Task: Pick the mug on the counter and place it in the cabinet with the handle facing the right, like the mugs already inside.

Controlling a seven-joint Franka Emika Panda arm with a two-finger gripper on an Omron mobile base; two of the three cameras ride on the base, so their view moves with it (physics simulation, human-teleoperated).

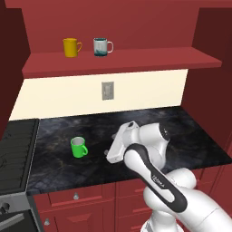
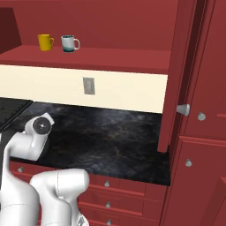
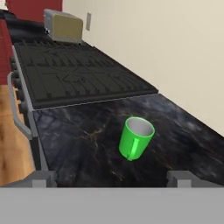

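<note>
Open black counter (image 1: 181, 136) all round the upright green mug (image 1: 79, 147), stove (image 1: 16, 149) well to its left; bare shelf (image 1: 158, 59) right of the white-and-teal mug (image 1: 102, 46)

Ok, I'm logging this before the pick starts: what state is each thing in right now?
green mug: upright on the counter, not held, handle towards the hand camera.
gripper: open, short of the green mug.
yellow mug: upright on the cabinet shelf, handle to the right.
white-and-teal mug: upright on the shelf, handle to the right.
cabinet door: open.
</note>
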